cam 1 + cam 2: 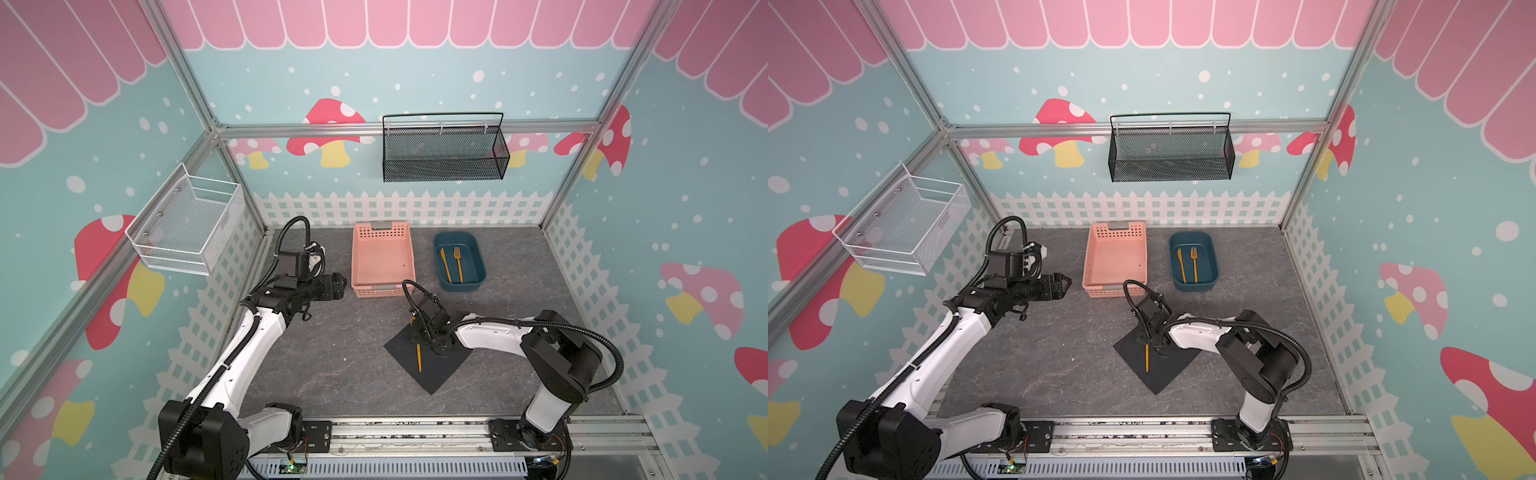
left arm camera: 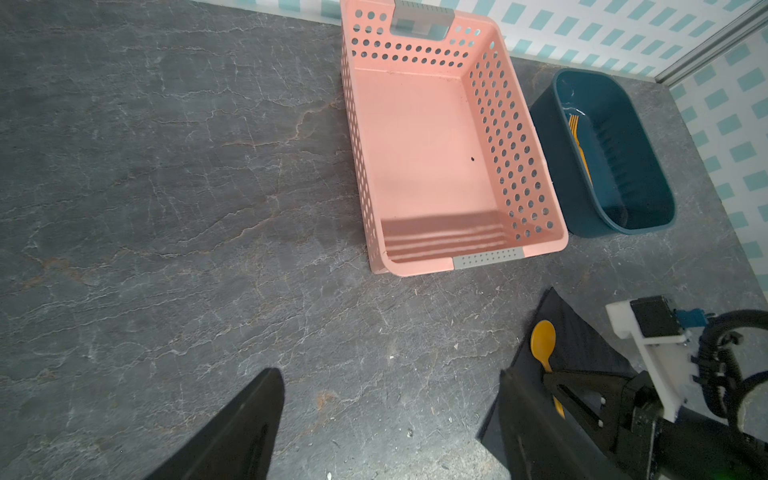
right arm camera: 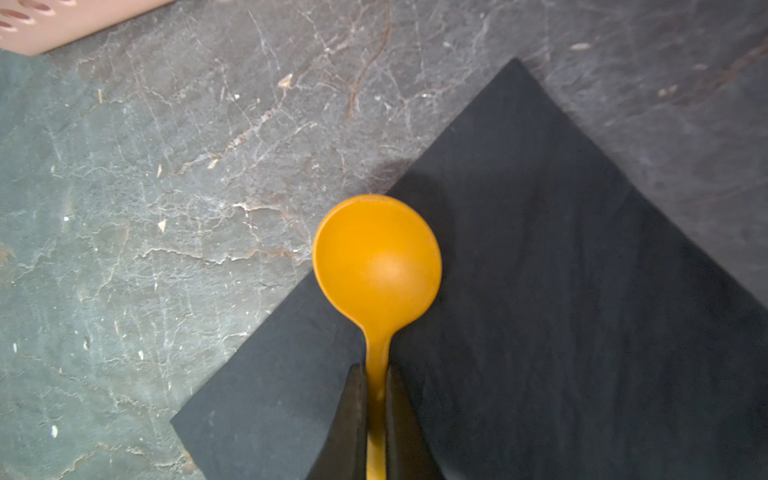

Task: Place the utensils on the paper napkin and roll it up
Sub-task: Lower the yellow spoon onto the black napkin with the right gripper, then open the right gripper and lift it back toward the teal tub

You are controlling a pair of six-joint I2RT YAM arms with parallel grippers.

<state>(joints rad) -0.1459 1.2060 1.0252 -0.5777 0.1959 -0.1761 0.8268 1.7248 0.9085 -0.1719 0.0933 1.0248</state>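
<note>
Right gripper point(image 3: 376, 372): jaws closed on the handle of a round-bowled orange-yellow plastic spoon point(image 3: 376, 262), bowl just ahead of the fingertips point(image 3: 353, 415). Matte black square paper napkin point(image 3: 561, 291): spread beneath it, seemingly touched by the spoon. Orange-yellow plastic fork point(image 1: 458, 264) and knife point(image 1: 445, 266): contained in a dark blue oval tub point(image 1: 465, 286), well beyond. Left gripper point(image 1: 340, 285): held wide, nothing gripped.
</note>
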